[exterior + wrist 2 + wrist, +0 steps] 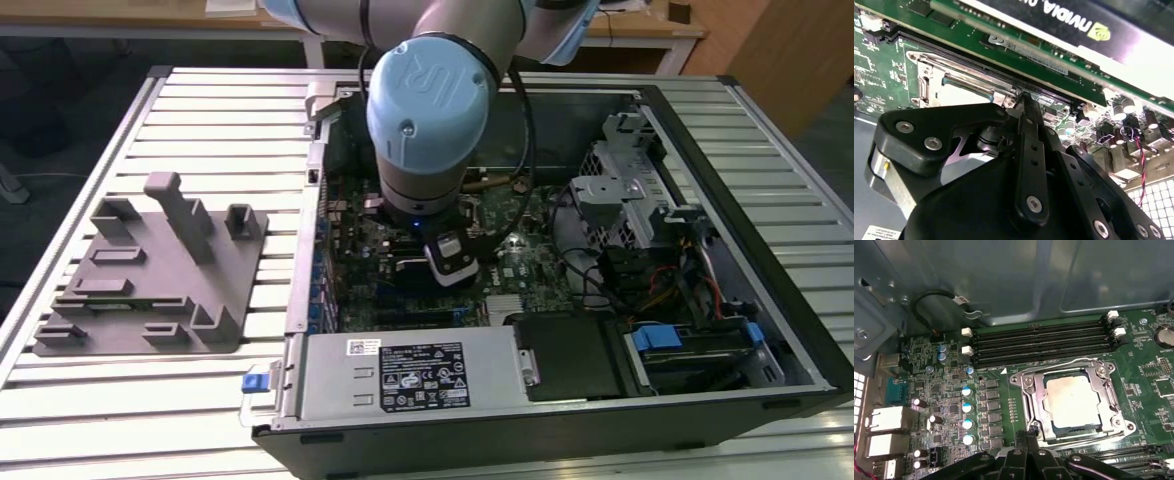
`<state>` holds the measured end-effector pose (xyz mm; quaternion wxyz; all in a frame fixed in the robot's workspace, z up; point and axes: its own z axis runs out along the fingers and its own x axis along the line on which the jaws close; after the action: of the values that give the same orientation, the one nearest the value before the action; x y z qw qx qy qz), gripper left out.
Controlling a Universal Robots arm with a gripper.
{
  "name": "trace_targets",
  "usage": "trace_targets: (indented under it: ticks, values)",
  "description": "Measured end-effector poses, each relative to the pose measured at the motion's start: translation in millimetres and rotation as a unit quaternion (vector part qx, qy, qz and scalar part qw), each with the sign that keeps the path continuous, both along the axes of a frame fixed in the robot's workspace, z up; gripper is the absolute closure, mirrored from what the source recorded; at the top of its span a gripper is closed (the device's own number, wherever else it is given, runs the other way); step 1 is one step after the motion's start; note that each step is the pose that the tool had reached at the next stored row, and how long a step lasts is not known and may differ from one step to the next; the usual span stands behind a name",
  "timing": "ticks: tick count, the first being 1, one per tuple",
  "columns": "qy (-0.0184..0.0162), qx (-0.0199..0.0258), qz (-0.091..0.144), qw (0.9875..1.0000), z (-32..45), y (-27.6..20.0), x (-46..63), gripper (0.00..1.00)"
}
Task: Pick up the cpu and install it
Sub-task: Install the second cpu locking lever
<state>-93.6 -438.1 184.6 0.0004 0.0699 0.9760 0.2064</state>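
Observation:
The cpu (1073, 399), a small square chip with a pale metal top, lies flat inside the open metal socket frame (1112, 396) on the green motherboard. In the second wrist view the cpu (961, 95) shows as a pale patch within the same frame. My gripper (1029, 433) is just off the socket's edge, at one corner, with its black fingers pressed together and nothing between them. Its tips (1021, 98) meet low over the board, beside the socket. In the exterior view the arm reaches down into the open computer case (747, 330).
A grey fixture (147, 280) with upright posts stands on the slatted table at the exterior view's left. Memory slots (1039, 342) run beside the socket. A graphics card (1079, 35) sits close by. The power supply (414, 375) and drive cage (627, 200) crowd the case.

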Motion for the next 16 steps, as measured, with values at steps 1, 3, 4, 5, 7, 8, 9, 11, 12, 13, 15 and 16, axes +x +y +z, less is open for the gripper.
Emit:
trace_targets:
  ticks: [1,3,4,5,7,8,9,11,12,13,15,16]
  values:
    - [0.0,0.0,0.0,1.0,-0.6,0.0,-0.3,0.89]
    - [0.0001,-0.0001,0.0,1.0,-1.2,0.0,-0.8,0.89]
    - [0.0001,-0.0001,0.0,1.0,-1.3,0.0,-1.2,0.89]
    - [0.0001,-0.0001,0.0,1.0,-1.3,0.1,-1.5,0.89]
    - [0.0001,0.0,0.0,1.0,-1.4,0.3,-2.3,0.89]
    - [0.0,0.0001,0.0,1.0,-1.6,0.6,-2.9,0.89]
    - [0.0,0.0001,0.0,1.0,-1.7,1.0,-3.5,0.89]
    - [0.0001,0.0001,0.0,1.0,-1.6,2.0,-4.5,0.89]
    - [0.0001,0.0001,0.0,1.0,-1.6,2.5,-4.8,0.89]
    - [0.0,0.0001,0.0,1.0,-1.6,3.0,-5.0,0.89]
    - [0.0,0.0002,0.0,1.0,-1.6,3.9,-5.3,0.89]
    - [0.0,0.0002,0.0,1.0,-1.6,4.2,-5.3,0.89]
